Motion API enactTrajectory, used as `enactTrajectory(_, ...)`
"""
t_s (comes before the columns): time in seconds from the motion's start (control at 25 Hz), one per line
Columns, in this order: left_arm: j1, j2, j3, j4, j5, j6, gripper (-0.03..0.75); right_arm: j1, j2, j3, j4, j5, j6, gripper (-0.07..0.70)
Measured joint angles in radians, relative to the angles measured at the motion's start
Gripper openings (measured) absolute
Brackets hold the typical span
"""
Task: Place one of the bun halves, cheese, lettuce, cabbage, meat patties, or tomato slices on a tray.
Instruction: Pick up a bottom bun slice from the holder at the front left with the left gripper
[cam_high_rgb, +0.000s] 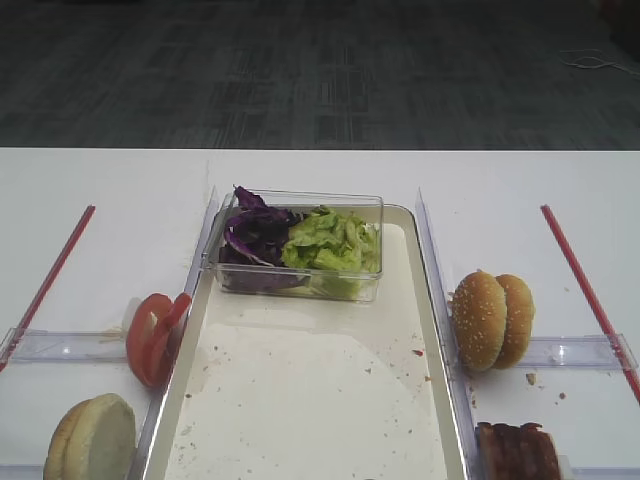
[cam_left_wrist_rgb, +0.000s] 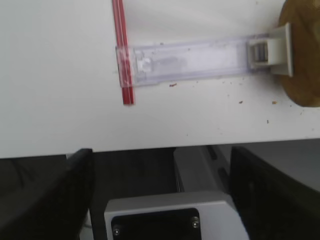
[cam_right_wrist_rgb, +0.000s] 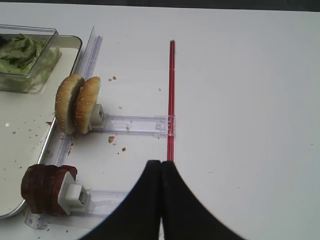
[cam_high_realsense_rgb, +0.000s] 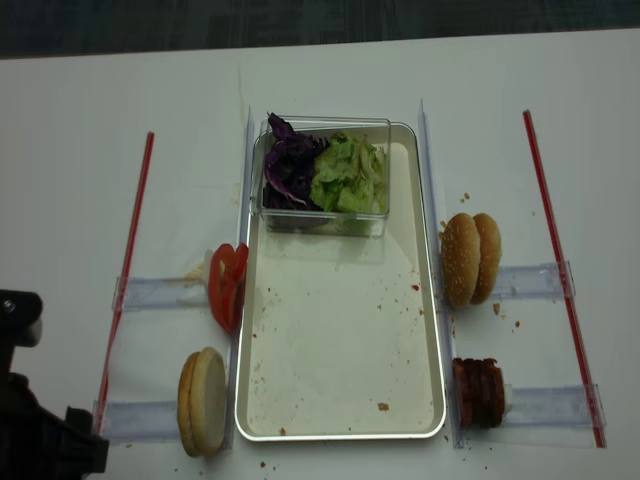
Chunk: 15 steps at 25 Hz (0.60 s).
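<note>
The cream tray (cam_high_rgb: 300, 390) lies in the middle with only crumbs on its bare part. At its far end a clear box holds purple cabbage (cam_high_rgb: 254, 238) and lettuce (cam_high_rgb: 335, 242). Left of the tray stand tomato slices (cam_high_rgb: 150, 340) and the pale bun halves (cam_high_rgb: 95, 440); meat patties (cam_high_rgb: 515, 452) stand at the right. Cheese is out of view. My left gripper (cam_left_wrist_rgb: 160, 152) is open and empty, hanging over the table's front edge, with the bun's tan crust (cam_left_wrist_rgb: 302, 55) ahead to the right. My right gripper (cam_right_wrist_rgb: 161, 163) is part open and empty, right of the patties (cam_right_wrist_rgb: 47, 189).
Golden sesame buns (cam_high_rgb: 492, 320) stand on edge right of the tray. Clear plastic rails (cam_right_wrist_rgb: 135, 125) hold the food stacks. Red strips (cam_high_rgb: 48, 280) (cam_high_rgb: 585, 290) run along both outer sides. My left arm (cam_high_realsense_rgb: 35, 435) sits at the near left corner.
</note>
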Motion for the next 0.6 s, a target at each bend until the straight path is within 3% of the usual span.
enactTrajectory(0.2, 0.0, 0.154, -0.005, 0.0, -0.002, 0.0, 0.544, 0.0, 0.0, 0.0, 0.0, 0.0, 0.0, 0.315)
enactTrajectory(0.6, 0.0, 0.214, -0.058, 0.0, -0.016, -0.063, 0.544, 0.0, 0.0, 0.0, 0.0, -0.003, 0.0, 0.315)
